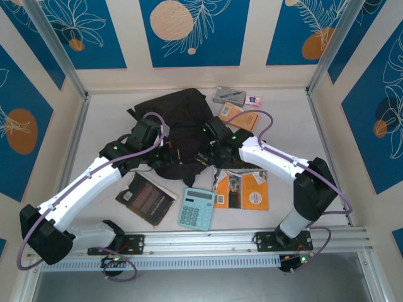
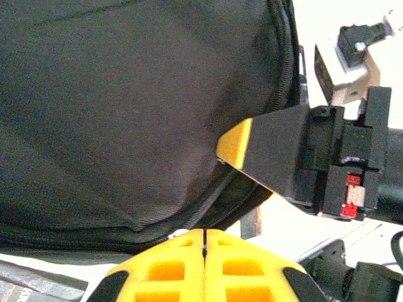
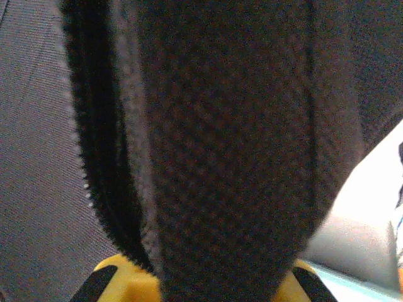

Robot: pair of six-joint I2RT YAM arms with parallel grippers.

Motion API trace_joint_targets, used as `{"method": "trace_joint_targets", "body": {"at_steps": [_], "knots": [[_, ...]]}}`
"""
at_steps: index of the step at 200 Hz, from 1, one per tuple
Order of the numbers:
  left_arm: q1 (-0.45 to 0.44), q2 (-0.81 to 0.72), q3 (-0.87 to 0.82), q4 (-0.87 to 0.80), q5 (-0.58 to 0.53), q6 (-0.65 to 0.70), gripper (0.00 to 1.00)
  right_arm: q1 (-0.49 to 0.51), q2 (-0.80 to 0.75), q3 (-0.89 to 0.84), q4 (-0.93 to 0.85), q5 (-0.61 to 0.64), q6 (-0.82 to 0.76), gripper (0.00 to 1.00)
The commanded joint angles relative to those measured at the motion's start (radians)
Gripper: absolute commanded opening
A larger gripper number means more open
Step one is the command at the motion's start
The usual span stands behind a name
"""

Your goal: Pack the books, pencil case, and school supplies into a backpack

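Right gripper: jaws clamped on a black mesh-padded band of the large soft black fabric backpack. The band runs up from between the yellow fingers. The grip sits at the backpack's near edge, towards its right side.

Left gripper: yellow fingers pressed together with only a hairline seam between them. Its tips stand just beside the backpack's zipped lower edge; whether any fabric is pinched cannot be told.

The backpack lies at the table's centre, between the two wrists.

- Near side: dark brown paperback, teal desk calculator, and orange paperbacks, all clear of both grippers.
- Far side: flat grey pencil case, small pink-and-white block, and another orange book.
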Motion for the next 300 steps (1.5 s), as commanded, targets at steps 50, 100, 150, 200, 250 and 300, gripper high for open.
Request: {"method": "trace_joint_targets", "body": {"at_steps": [50,100,150,200,250,300], "knots": [[-0.003,-0.071,-0.071,-0.031,-0.115,0.058,0.00,-0.021,-0.034,0.002,-0.061,0.083,-0.139,0.00],[0.018,-0.100,-0.074,-0.067,-0.150,0.083,0.00,-0.049,-0.053,-0.006,-0.087,0.124,-0.194,0.00],[0.071,-0.118,-0.082,-0.082,-0.169,0.096,0.00,-0.089,-0.075,-0.039,-0.076,0.119,-0.237,0.00],[0.132,-0.106,-0.092,-0.060,-0.177,0.099,0.00,-0.122,-0.086,-0.061,-0.062,0.112,-0.283,0.00],[0.220,-0.034,-0.094,-0.004,-0.159,0.093,0.00,-0.191,-0.107,-0.087,-0.006,0.065,-0.334,0.00],[0.241,-0.048,-0.101,0.026,-0.182,0.086,0.00,-0.267,-0.077,-0.054,0.018,0.046,-0.399,0.03]]}}
